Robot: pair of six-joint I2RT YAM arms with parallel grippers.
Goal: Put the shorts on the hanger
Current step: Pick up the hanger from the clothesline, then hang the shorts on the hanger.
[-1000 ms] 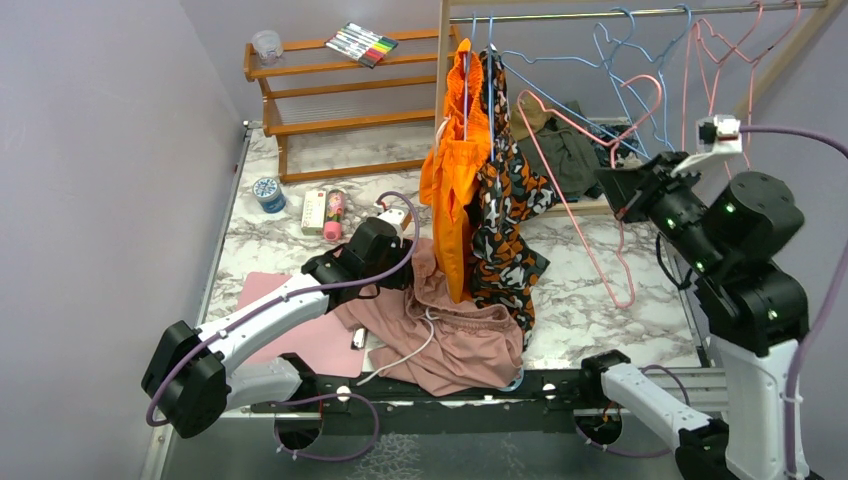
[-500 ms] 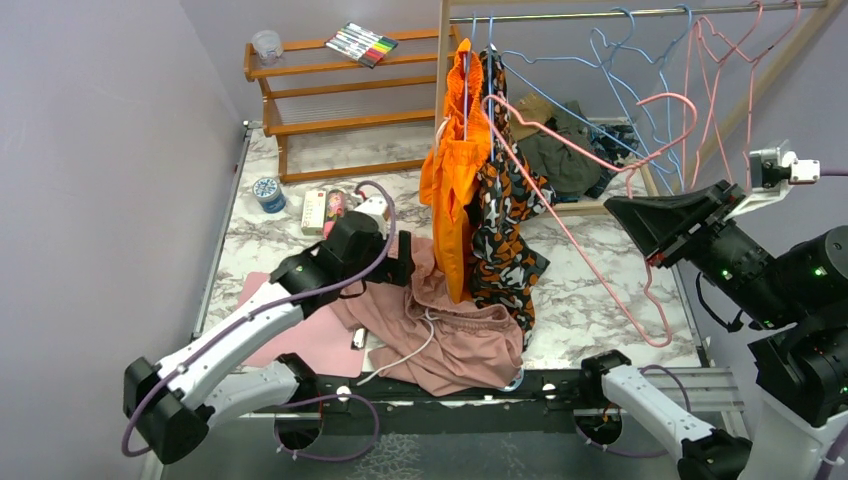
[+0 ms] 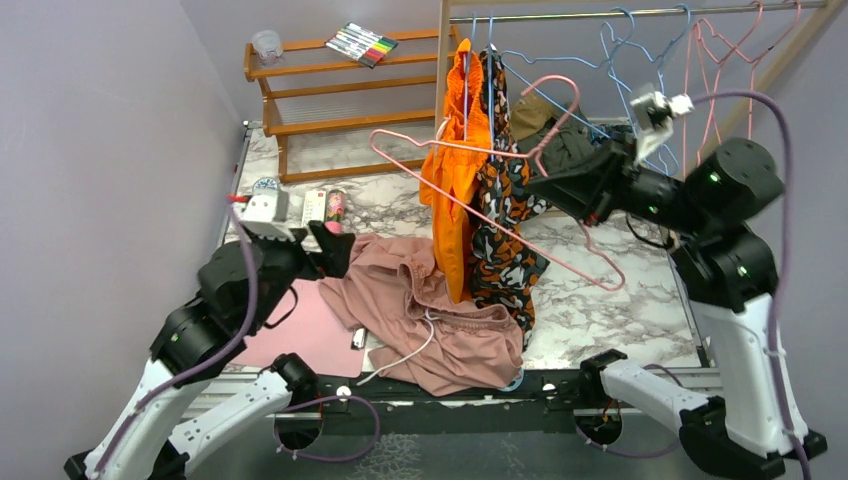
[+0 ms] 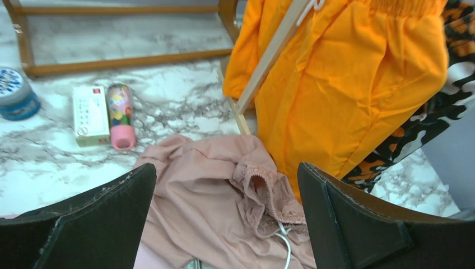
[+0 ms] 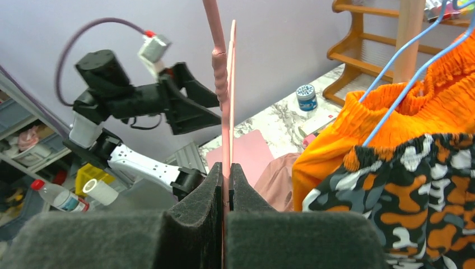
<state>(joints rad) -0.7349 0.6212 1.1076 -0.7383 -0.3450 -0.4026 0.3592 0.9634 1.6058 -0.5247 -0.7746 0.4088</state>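
A: Overhead view, status?
B: The right tool (image 3: 548, 188) is clamped on the hanger (image 3: 560, 255), which is held tilted in the air at centre frame, in front of the orange garment (image 3: 450, 190). The shorts (image 3: 440, 320) lie crumpled on the worktop (image 3: 620, 300), lower centre. The left tool (image 3: 300, 243) is spread wide and empty, to their left.
A: Left wrist view?
B: The waistband (image 4: 263, 196) and drawstring (image 4: 285, 246) sit bottom centre, between the two wide fingers (image 4: 89, 218).
A: Right wrist view?
B: The pads (image 5: 196, 224) pinch the pink wire at centre frame.
A: Which step?
B: As I judge it, the hanger is in hand and the shorts are not yet taken. Next, the right tool must bring the hanger left and the left tool grip its end.
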